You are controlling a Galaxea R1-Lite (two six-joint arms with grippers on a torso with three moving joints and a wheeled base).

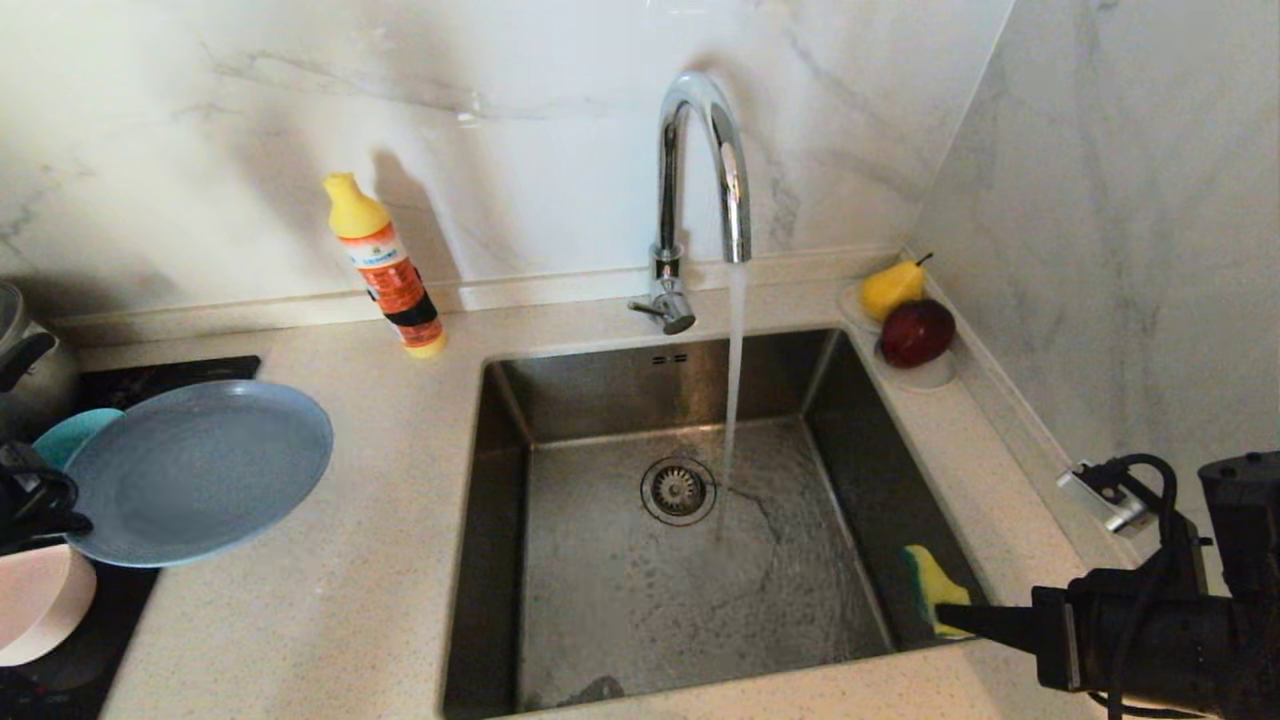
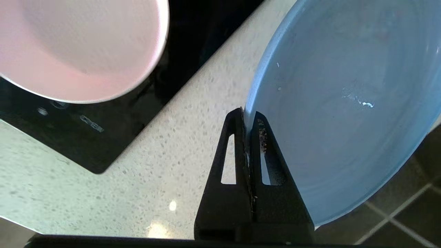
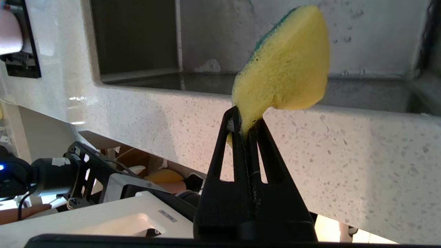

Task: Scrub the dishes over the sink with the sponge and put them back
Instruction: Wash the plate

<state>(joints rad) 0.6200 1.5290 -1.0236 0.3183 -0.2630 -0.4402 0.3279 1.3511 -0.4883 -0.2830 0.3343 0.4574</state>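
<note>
Speckled cream stone worktop (image 1: 380, 560), glossy, with a square brushed-steel sink (image 1: 690, 590) sunk into it; round metal drain strainer (image 1: 679, 489) in the wet floor, two small overflow slots on the back wall. Curved chrome tap (image 1: 700, 180) runs a thin stream of water into the basin. White marble-veined wall behind.

Left pincer (image 2: 247, 117), black, tapered slotted fingers, is clamped on the rim of the wide shallow grey-blue plate (image 1: 200, 470); matte, smooth, a few white specks inside. The plate is lifted and tilted over the left worktop and the edge of a glossy black hob (image 2: 103, 131), left of the sink. The left arm barely shows at the head view's left edge. Pale pink bowl (image 2: 79, 48), white outside, sits on the hob just beside the plate. A teal bowl (image 1: 75, 432) peeks out behind the plate.

Right pincer (image 3: 245, 125) is closed on one corner of the sponge (image 3: 286, 69): soft porous yellow foam, dark green scouring side facing away. The sponge sticks out from the fingertips, at the sink's near right corner, just above the rim. The right arm reaches in slanting down from the lower right, pointing left.

Orange-labelled bottle with a yellow cap (image 1: 385, 265) stands leaning behind the sink's left side. A small white dish (image 1: 925, 375) at the back right corner holds a yellow pear (image 1: 892, 287) and a dark red apple (image 1: 916, 332), touching.
</note>
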